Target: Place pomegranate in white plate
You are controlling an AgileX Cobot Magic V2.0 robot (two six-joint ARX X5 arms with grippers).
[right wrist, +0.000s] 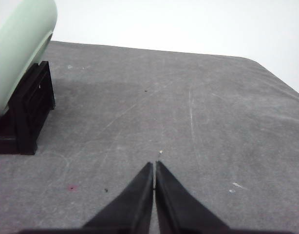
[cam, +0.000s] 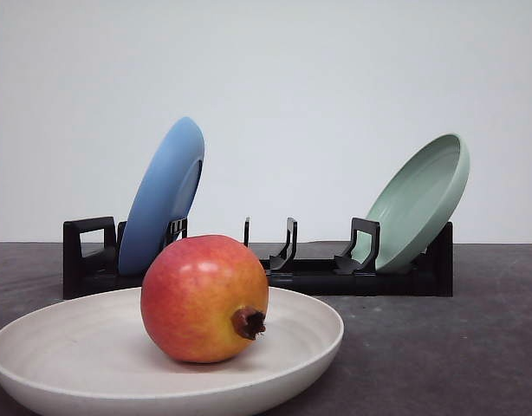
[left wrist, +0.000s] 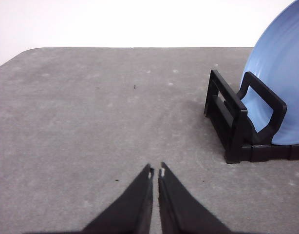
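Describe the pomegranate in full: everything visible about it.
The pomegranate is round and glossy, red on top and at the left, blending to yellow-orange lower down and toward the right. Its small dark brown dried crown points sideways to the right and a bit toward the camera. It rests inside the white plate, near the middle, casting a soft shadow there. Nothing else touches it.

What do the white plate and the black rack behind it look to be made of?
White plate: matte off-white with faint concentric streaks, likely ceramic or melamine; the look leaves it open. Black rack: likely moulded plastic, with uniform black bars and a slight sheen.
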